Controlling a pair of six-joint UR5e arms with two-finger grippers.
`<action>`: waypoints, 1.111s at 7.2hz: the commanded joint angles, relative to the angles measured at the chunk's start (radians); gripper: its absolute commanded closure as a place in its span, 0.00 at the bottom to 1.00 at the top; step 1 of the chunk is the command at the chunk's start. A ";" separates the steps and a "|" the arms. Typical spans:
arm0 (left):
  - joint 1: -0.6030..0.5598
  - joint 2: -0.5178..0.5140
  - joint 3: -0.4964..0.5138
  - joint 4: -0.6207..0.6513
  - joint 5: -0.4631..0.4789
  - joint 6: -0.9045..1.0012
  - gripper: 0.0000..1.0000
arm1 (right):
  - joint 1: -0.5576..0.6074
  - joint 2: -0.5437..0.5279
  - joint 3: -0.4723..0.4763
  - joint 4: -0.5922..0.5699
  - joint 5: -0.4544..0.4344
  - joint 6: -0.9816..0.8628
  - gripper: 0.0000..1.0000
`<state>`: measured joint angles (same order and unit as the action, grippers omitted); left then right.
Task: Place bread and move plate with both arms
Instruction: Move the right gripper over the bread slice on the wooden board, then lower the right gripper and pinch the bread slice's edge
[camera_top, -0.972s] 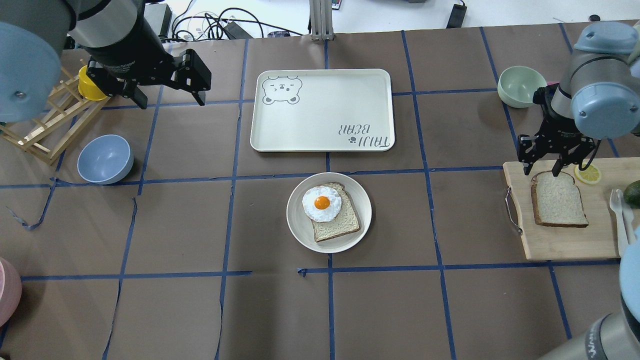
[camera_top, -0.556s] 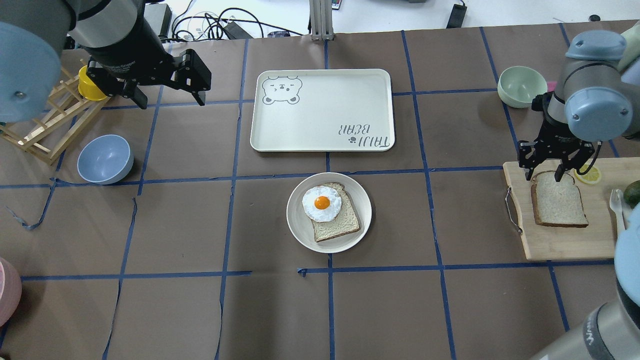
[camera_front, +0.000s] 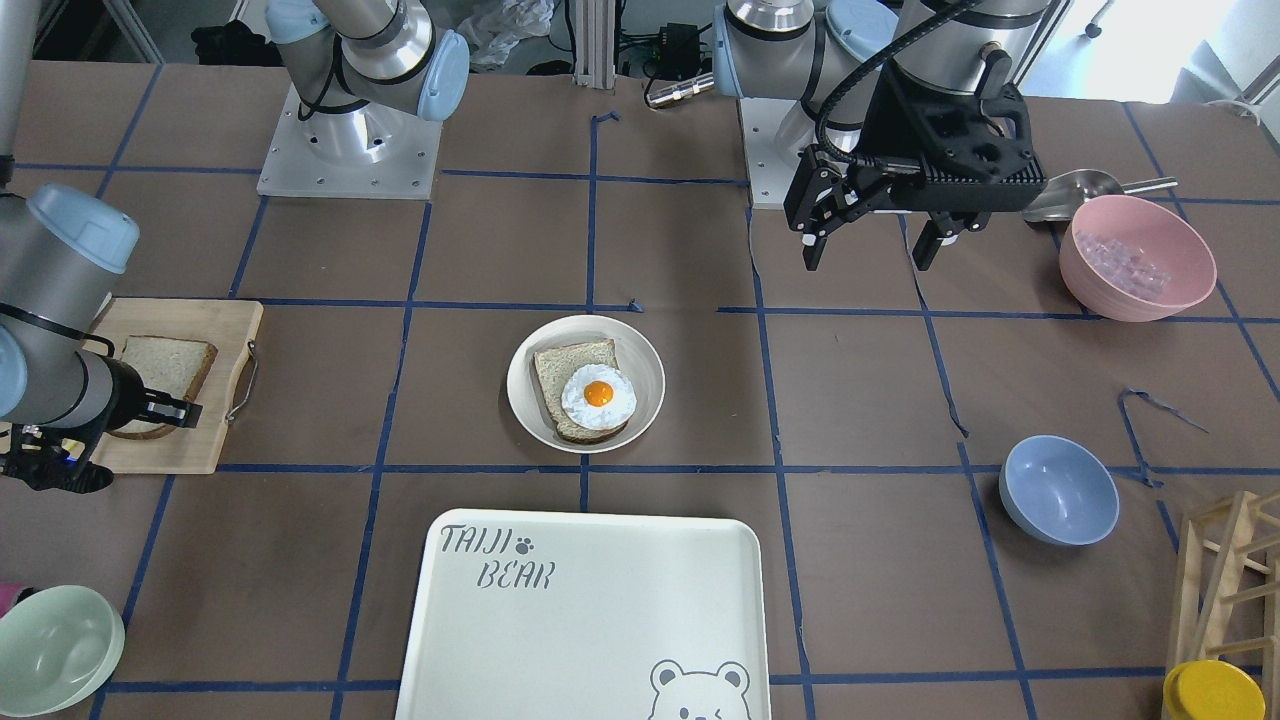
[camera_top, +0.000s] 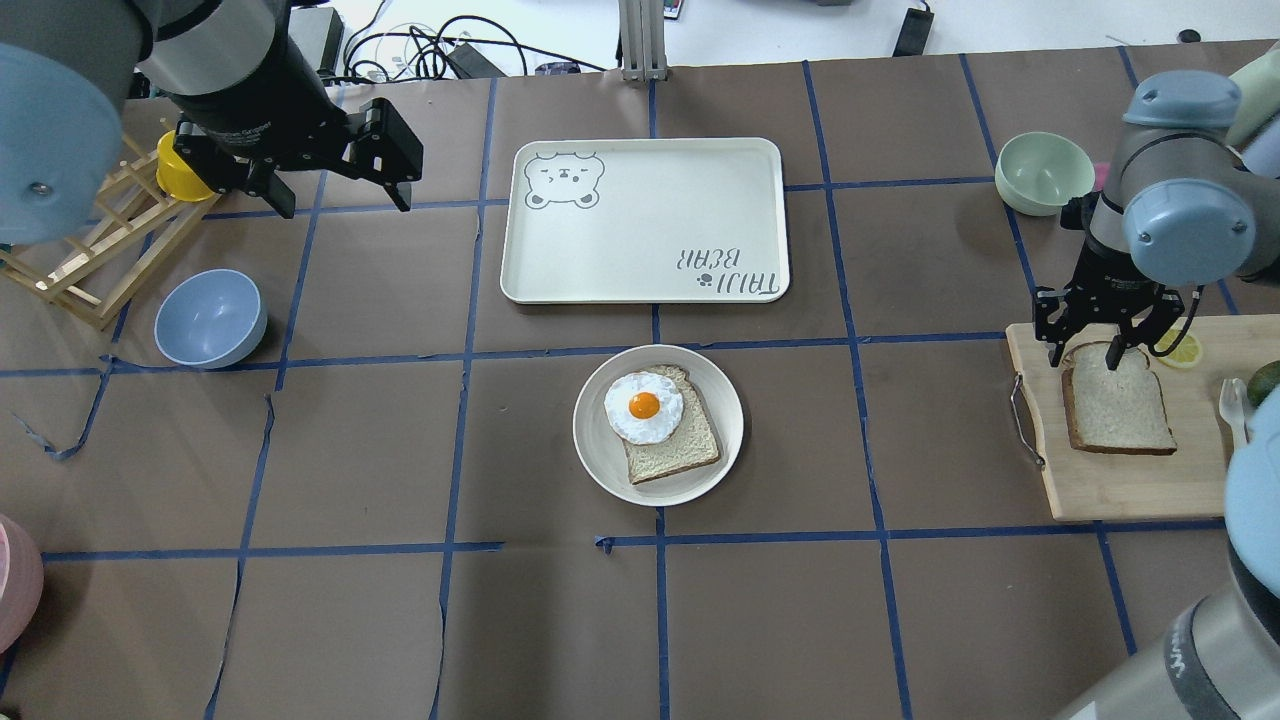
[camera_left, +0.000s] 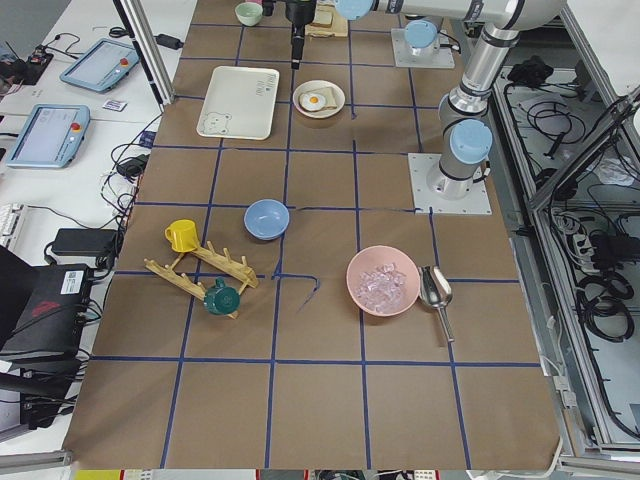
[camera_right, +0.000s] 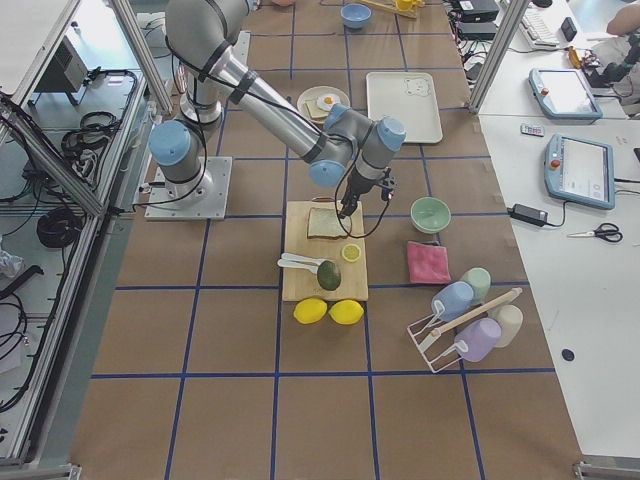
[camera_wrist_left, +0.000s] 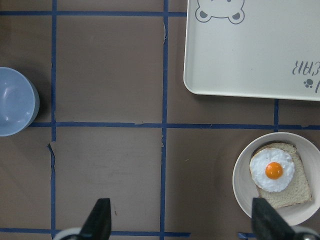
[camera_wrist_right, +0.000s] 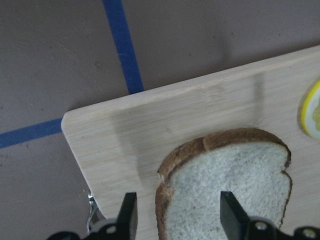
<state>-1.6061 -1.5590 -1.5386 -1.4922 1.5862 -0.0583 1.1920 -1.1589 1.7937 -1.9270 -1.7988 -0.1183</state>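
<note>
The bread (camera_top: 1118, 410) is laid flat on the cutting board (camera_top: 1130, 490), its crust corner straddled by the right gripper (camera_top: 1084, 357), fingers spread. Pinched only there, the soft slice could be torn or dropped. The left gripper (camera_top: 344, 205) is held spread, well apart.

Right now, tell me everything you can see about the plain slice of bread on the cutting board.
The bread is a plain slice with pale crumb and brown crust, its domed top edge pointing away from the robot. It lies flat on the wooden cutting board, apart from the lemon slice. The right gripper hangs open over its domed end, one finger above the crumb, the other beyond the crust; whether they touch it is unclear.
</note>
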 joint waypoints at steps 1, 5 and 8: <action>0.000 -0.001 0.000 0.000 0.000 0.000 0.00 | 0.000 0.024 0.000 -0.013 -0.001 0.000 0.37; 0.000 0.000 0.000 0.000 0.000 0.000 0.00 | -0.017 0.022 0.000 -0.013 -0.005 -0.014 1.00; 0.000 0.000 0.000 0.000 0.000 0.000 0.00 | -0.022 0.013 -0.002 0.002 -0.001 -0.026 1.00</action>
<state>-1.6061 -1.5586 -1.5386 -1.4926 1.5861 -0.0583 1.1725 -1.1409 1.7929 -1.9332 -1.8007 -0.1378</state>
